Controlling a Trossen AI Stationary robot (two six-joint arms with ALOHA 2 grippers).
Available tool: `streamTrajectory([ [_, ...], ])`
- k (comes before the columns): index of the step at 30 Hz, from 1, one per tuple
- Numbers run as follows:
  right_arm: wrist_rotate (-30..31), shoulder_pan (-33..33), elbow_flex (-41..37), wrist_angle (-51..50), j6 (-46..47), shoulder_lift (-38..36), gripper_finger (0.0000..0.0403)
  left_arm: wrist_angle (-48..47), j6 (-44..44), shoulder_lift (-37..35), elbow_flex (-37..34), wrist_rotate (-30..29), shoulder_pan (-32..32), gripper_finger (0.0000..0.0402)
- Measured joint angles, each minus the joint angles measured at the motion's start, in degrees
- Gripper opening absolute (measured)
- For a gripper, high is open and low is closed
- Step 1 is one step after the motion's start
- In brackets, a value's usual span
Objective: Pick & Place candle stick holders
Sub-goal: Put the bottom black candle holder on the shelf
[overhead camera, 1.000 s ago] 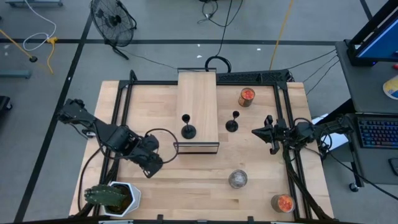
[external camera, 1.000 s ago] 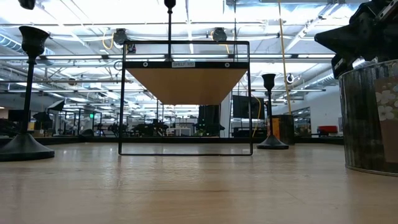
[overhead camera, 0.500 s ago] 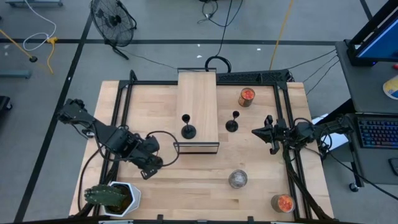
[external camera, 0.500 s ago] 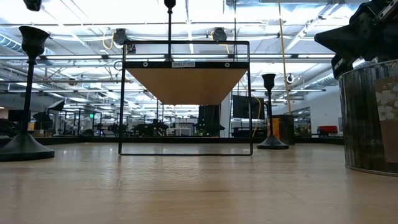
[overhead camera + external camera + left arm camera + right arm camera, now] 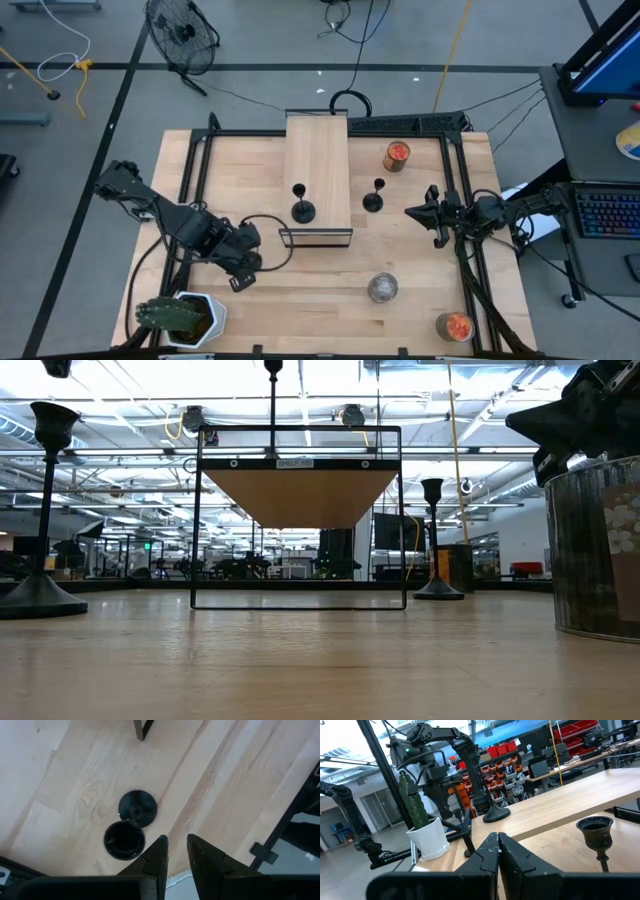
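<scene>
One holder [image 5: 302,210] stands on the shelf [image 5: 318,150], another [image 5: 373,200] just right of it; a plant pot [image 5: 200,315] sits front-left.

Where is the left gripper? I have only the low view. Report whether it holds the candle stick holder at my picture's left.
Observer: It holds nothing. In the left wrist view the left gripper has its fingers slightly apart, and that candle stick holder stands upright beside them.
Operator: Place the stem above the shelf.
Observer: It belongs to a second holder, standing on the shelf's wooden top.
Operator: Report the right gripper.
Observer: The right gripper is empty, with its fingers shut.
</scene>
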Motion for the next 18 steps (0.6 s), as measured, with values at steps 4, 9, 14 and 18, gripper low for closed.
streamTrajectory([
  [4,0.0,0.0,0.0,0.0,0.0,0.0,0.0000,-2.0,-1.4,2.1,0.0,0.5,0.0,0.0078],
  [9,0.0,0.0,0.0,0.0,0.0,0.0,0.0000,-2.3,-5.5,2.5,0.0,0.1,0.2,0.0078],
  [14,0.0,0.0,0.0,0.0,0.0,0.0,0.0000,-1.4,-6.6,2.5,0.8,0.1,0.2,0.0078],
  [18,0.0,0.0,0.0,0.0,0.0,0.0,0.0000,-2.6,-7.0,2.5,2.0,-0.7,0.5,0.0078],
])
